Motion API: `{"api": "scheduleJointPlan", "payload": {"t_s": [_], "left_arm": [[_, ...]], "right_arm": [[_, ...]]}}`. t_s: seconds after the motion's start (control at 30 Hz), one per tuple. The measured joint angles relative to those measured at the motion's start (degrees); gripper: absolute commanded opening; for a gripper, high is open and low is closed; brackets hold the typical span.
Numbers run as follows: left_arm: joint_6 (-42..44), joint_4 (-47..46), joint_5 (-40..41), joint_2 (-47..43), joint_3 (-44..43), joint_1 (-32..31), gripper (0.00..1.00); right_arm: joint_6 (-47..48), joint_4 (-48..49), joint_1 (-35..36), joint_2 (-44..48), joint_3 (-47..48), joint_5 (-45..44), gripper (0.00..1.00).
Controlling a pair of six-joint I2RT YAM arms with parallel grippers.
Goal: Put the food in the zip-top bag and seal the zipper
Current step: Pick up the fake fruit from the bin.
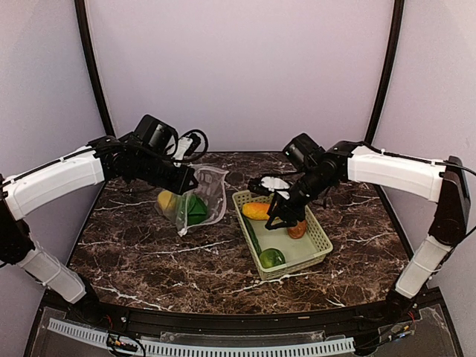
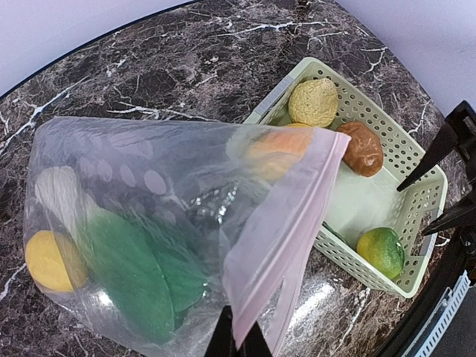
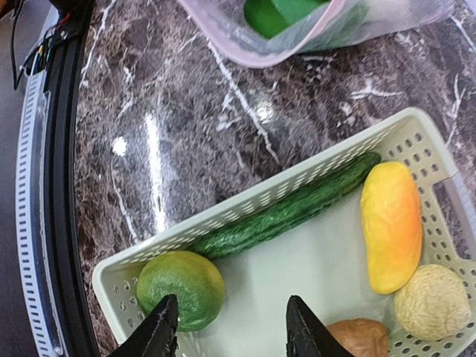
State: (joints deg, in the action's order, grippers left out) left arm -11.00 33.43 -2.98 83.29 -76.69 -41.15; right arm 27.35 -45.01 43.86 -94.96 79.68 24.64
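Observation:
The clear zip-top bag [image 1: 199, 199] lies left of the pale green basket [image 1: 321, 242]. My left gripper [image 2: 238, 343] is shut on the bag's pinkish zipper strip [image 2: 286, 223] and lifts the mouth edge. Inside the bag are a yellow lemon [image 2: 49, 260] and green bok choy [image 2: 134, 271]. My right gripper [image 3: 232, 331] is open above the basket, empty. In the basket lie a green round fruit [image 3: 181, 288], a green cucumber [image 3: 290, 210], an orange-yellow piece [image 3: 390, 225], a beige round one [image 3: 433, 301] and a brown potato [image 3: 357, 339].
The basket stands right of centre on the dark marble table [image 1: 149, 256]. A black cable loops from the left arm's wrist. The table's near edge has a black rail [image 3: 63, 186].

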Motion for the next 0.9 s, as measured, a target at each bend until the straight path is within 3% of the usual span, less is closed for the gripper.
{"api": "scheduleJointPlan", "payload": {"t_s": [0.33, 0.67, 0.83, 0.9], "left_arm": [[0.07, -1.77, -0.90, -3.72, 3.39, 0.00, 0.01], [-0.17, -3.08, -1.09, -4.46, 5.31, 0.00, 0.01], [-0.20, -3.45, -1.14, -4.48, 5.51, 0.00, 0.01], [-0.20, -3.56, -1.16, -4.48, 5.51, 0.00, 0.01]], "right_arm": [[5.70, 0.70, 0.15, -0.50, -7.74, 3.50, 0.73], [7.58, 1.92, 0.83, -8.72, -8.41, 5.60, 0.88], [8.09, 1.27, 0.98, -10.38, -8.44, 5.73, 0.87], [8.26, 1.01, 0.98, -10.45, -8.44, 5.51, 0.81]]}}
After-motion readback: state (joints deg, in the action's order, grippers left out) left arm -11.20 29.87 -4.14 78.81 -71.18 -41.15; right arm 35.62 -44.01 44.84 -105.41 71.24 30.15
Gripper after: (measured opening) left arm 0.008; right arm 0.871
